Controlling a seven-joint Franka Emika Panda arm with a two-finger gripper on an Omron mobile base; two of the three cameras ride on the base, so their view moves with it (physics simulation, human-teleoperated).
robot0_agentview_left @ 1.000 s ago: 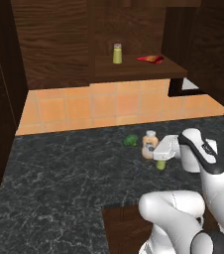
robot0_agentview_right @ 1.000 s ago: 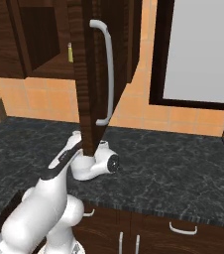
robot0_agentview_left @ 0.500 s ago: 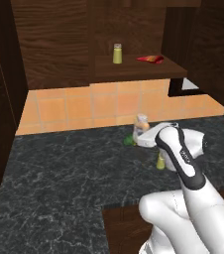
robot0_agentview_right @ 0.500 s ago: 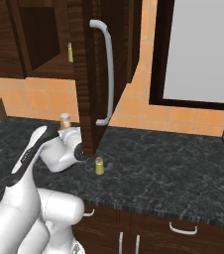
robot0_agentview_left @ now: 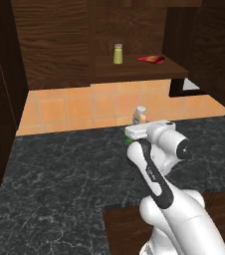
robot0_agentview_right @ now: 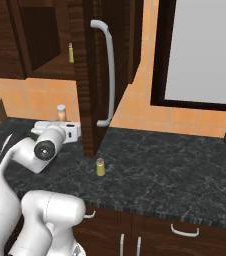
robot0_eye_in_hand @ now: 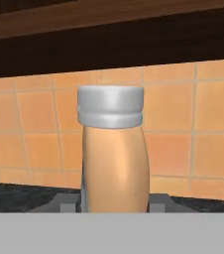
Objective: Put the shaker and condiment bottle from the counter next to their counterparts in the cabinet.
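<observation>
your two-finger gripper (robot0_eye_in_hand: 113,202) is clenched on the slim peach-orange condiment bottle with a pale cap (robot0_eye_in_hand: 114,158), holding it upright above the black marble-veined worktop (robot0_agentview_left: 59,184) near its back edge by the orange tiles. one small yellow-green shaker with a grey cap (robot0_agentview_right: 100,167) stands on the worktop toward its front edge, just beside the open dark wood cabinet door (robot0_agentview_right: 87,75). on the cabinet's shelf board (robot0_agentview_left: 139,67), a matching shaker (robot0_agentview_left: 118,54) stands left of a red bottle lying down (robot0_agentview_left: 151,59).

Matt peach condiment bottle (robot0_eye_in_hand: 115,168) under a dull grey cap; wood-grain cabinet (robot0_agentview_left: 59,45); veined black counter (robot0_agentview_left: 59,189).
</observation>
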